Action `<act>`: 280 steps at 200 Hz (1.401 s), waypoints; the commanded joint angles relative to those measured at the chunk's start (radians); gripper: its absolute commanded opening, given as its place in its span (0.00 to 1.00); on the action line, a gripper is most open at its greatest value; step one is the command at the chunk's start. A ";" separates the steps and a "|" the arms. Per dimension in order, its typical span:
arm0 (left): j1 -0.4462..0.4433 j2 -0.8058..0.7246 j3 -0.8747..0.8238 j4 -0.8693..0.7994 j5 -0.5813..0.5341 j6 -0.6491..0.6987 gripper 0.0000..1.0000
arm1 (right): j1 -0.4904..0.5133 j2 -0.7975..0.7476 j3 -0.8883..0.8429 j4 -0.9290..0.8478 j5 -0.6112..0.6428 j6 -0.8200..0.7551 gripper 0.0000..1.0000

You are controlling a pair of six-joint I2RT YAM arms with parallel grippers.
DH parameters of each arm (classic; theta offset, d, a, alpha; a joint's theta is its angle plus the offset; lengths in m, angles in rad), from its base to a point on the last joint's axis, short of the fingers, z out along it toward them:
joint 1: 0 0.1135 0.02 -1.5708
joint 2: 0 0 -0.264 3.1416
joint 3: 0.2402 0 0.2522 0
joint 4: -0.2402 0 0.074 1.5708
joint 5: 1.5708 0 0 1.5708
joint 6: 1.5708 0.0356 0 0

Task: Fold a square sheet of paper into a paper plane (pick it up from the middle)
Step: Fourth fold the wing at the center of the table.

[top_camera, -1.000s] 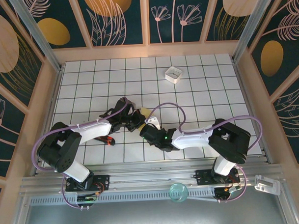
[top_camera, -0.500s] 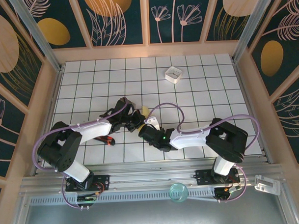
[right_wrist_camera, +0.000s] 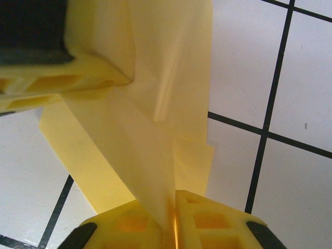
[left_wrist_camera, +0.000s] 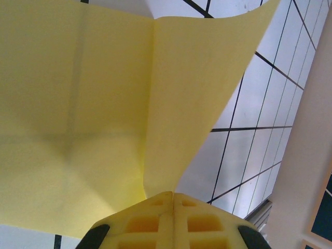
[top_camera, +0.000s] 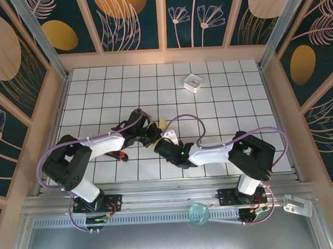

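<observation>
Left gripper [left_wrist_camera: 172, 199]: jaws closed, pinching near edge of square sheet of paper [left_wrist_camera: 78, 104].
Right gripper [right_wrist_camera: 174, 206]: jaws closed on same sheet at folded layers.
Sheet location: partly folded, held between both grippers over near-centre tiles of table [top_camera: 226, 109].
Crease axis: runs straight away from left fingertips.
Grippers face each other, close together, right slightly nearer.
Judgement: next fold turns on this crease line.

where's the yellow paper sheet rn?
Top view: the thin yellow paper sheet is mid-table, pinched by both the left gripper and the right gripper, nearer than the small white square box.
</observation>
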 commanded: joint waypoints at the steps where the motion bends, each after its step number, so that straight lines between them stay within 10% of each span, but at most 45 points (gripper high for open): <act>1: -0.002 0.013 0.012 -0.114 0.031 -0.114 0.00 | 0.008 0.019 0.014 -0.022 0.043 0.026 0.09; 67: -0.001 0.008 0.010 -0.110 0.019 -0.093 0.00 | -0.002 -0.001 -0.021 0.012 0.042 0.040 0.00; 148: 0.018 -0.074 -0.002 -0.097 -0.039 -0.006 0.38 | -0.076 -0.109 -0.148 0.174 -0.171 0.048 0.00; 280: 0.030 -0.070 -0.130 0.058 -0.005 0.060 0.35 | -0.243 -0.180 -0.286 0.376 -0.536 0.121 0.00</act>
